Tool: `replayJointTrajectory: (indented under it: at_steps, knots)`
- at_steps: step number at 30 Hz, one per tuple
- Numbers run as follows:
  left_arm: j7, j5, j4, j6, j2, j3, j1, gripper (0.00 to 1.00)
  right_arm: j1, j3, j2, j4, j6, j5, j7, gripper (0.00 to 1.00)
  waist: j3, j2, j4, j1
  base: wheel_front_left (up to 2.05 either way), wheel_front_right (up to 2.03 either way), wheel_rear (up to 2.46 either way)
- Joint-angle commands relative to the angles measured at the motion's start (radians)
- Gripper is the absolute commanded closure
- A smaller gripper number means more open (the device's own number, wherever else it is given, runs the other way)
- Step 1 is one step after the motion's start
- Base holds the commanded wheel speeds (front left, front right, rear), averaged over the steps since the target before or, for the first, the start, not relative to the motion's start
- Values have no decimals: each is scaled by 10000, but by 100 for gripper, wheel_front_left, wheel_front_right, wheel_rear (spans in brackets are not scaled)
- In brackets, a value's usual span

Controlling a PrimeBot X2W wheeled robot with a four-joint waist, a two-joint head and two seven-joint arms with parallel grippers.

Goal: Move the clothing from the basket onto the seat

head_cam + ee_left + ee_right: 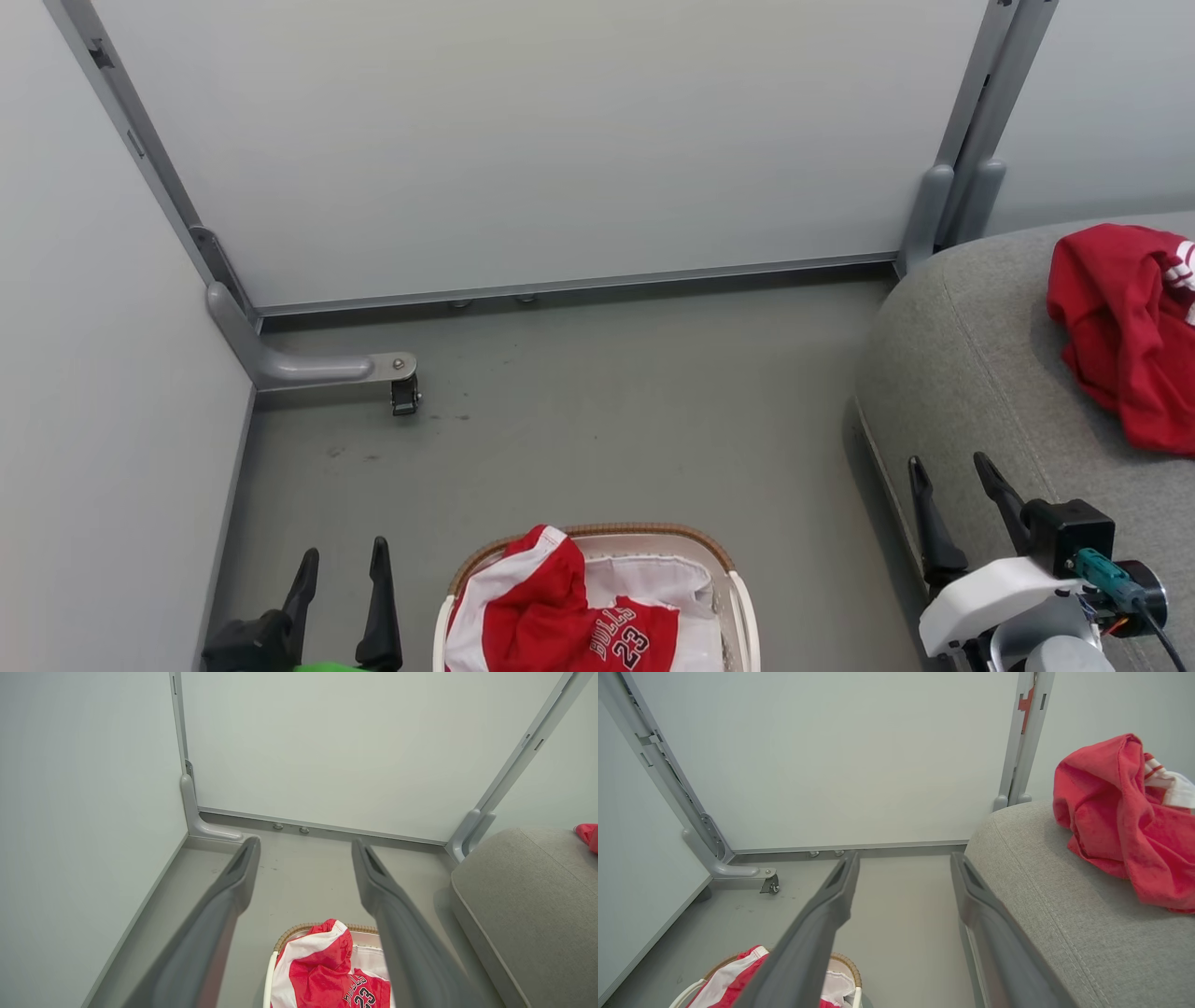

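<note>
While jersey is lying bunched in basket, other red garment on seat, your left hand and right hand are hanging wide, empty; you're clear of liner too.

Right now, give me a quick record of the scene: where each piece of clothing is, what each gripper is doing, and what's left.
basket: on the floor, left of the seat
jersey: in the basket, red and white, lettered BULLS 23
red garment: crumpled on the seat
left gripper: open, empty, left of the basket
right gripper: open, empty, near the seat's edge
remaining: jersey to the seat
</note>
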Motion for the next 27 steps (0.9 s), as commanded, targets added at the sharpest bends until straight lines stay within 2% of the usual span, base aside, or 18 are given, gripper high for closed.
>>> replayJointTrajectory:
  at_steps: [1, 27]
  knots:
    - [6, 54, 31, -39, -22, 45, 87, 0, 145, 26, -50, -62, -14, -37, -24, 0, 12, 0, -29, 1, 0, 0, 0]
    - [6, 411, 93, -275, -235, 253, -90, 0, 206, 129, -47, -80, -14, 41, -24, 0, 92, 0, -39, 1, 0, 0, 0]
